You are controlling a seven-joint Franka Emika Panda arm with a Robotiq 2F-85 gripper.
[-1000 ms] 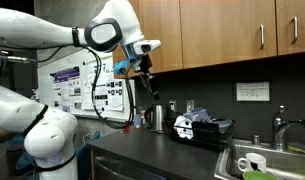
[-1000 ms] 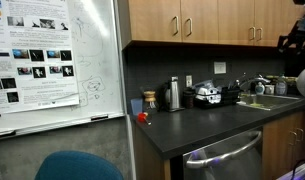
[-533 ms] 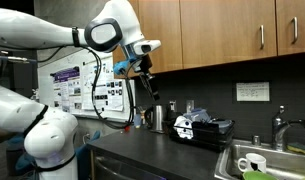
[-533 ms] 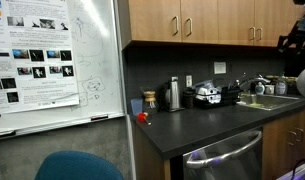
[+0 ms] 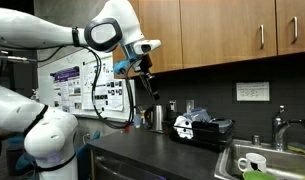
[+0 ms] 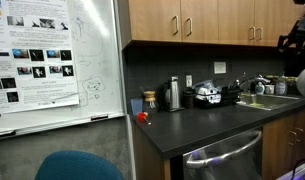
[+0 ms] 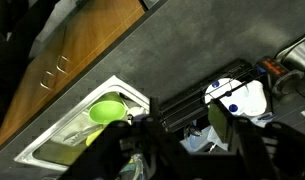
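One dark countertop (image 5: pixel 152 155) fills the lower frame in an exterior view. One steel sink (image 7: pixel 120 86) lies lower left in the wrist view. One black rack (image 5: pixel 204 130) stands on the counter, right of centre. One green bowl (image 7: pixel 107 112) sits in the sink. The gripper (image 5: pixel 145 82) hangs upper centre, well above the rack. I cannot tell how far its jaws are parted, but it holds nothing.

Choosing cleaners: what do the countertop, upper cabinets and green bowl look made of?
Countertop: dark matte stone or laminate, judging by its flat, even grey. Upper cabinets: wood or veneer, satin, with visible warm grain. Green bowl: probably plastic, given its bright uniform colour and smooth gloss.
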